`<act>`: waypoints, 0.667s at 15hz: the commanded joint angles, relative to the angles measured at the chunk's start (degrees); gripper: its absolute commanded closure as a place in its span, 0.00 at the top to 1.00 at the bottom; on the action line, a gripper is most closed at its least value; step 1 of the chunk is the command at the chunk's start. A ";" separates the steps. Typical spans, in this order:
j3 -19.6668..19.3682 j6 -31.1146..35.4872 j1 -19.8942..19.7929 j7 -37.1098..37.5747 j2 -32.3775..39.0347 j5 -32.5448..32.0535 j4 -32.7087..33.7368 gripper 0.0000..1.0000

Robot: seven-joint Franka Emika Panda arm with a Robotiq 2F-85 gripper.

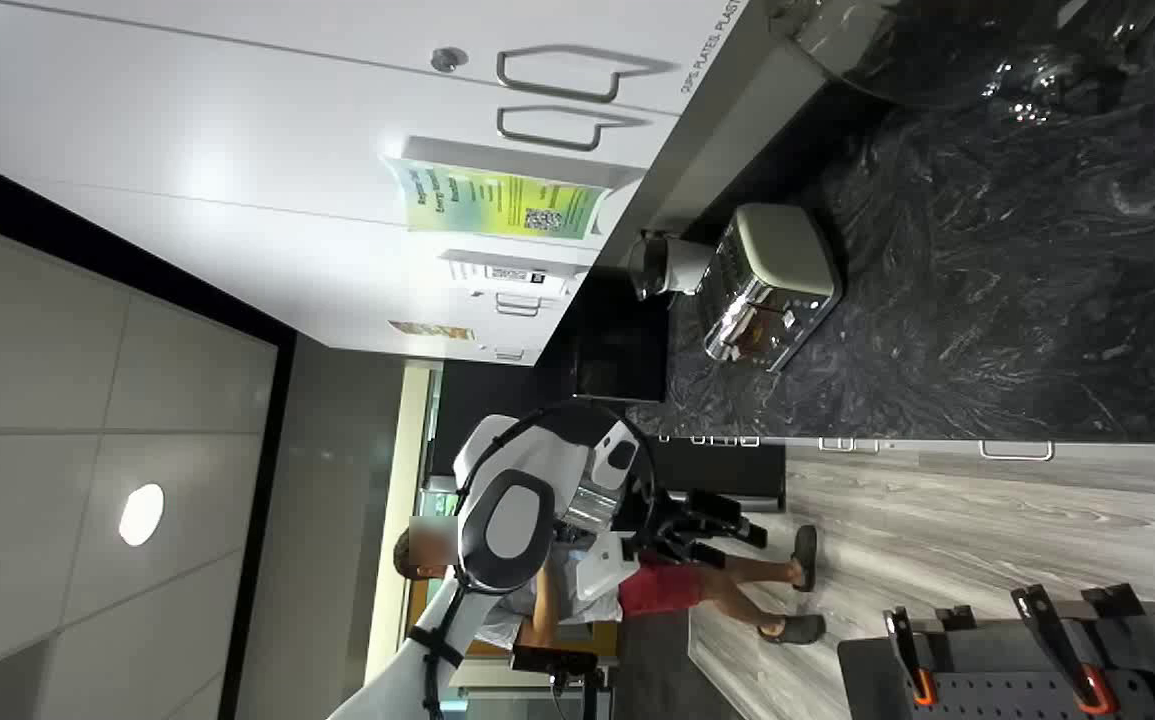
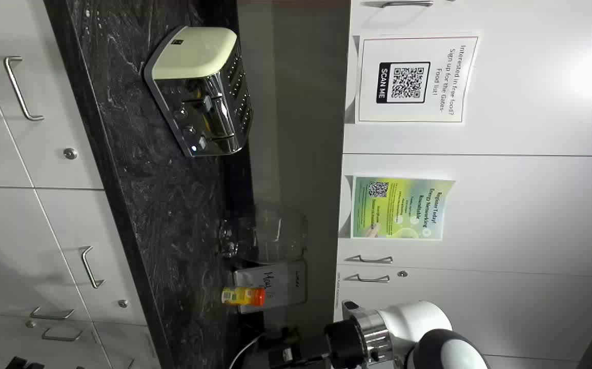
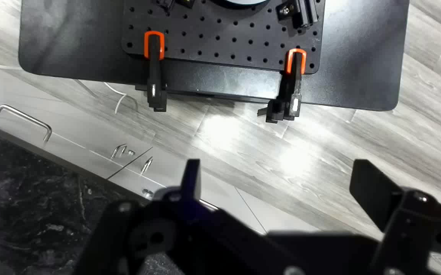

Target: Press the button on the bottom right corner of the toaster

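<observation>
The toaster has cream sides and a shiny chrome front. It stands on the dark counter in both exterior views (image 1: 787, 255) (image 2: 198, 59), which are turned sideways. Its front shows levers, small knobs and a small lit button (image 2: 194, 148) at the bottom right corner. My gripper (image 1: 745, 548) hangs in the air off the counter's front edge, well apart from the toaster. In the wrist view my gripper (image 3: 277, 164) has its fingers wide apart with nothing between them. The toaster is out of the wrist view.
The dark marbled counter (image 1: 1017, 330) has a straight front edge. A large glass container (image 2: 280, 233) and a yellow bottle with an orange cap (image 2: 242, 296) stand on it. A black table with orange-tipped clamps (image 3: 154, 72) is below me. A person (image 1: 667, 590) stands behind the arm.
</observation>
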 commanded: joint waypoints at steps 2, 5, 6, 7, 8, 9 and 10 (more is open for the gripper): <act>0.44 -0.16 -0.46 -0.19 0.03 0.21 0.11 1.00; 0.44 -0.16 -0.46 -0.19 0.03 0.21 0.11 1.00; 0.44 -0.16 -0.46 -0.19 0.03 0.21 0.11 1.00; 0.43 0.30 -0.36 -0.09 0.32 0.53 0.27 1.00; 0.84 1.41 -0.45 1.11 1.13 0.67 0.67 1.00; 1.13 2.59 -0.35 1.95 2.01 1.03 1.10 1.00; 1.49 4.44 -0.33 3.06 2.87 1.53 1.35 1.00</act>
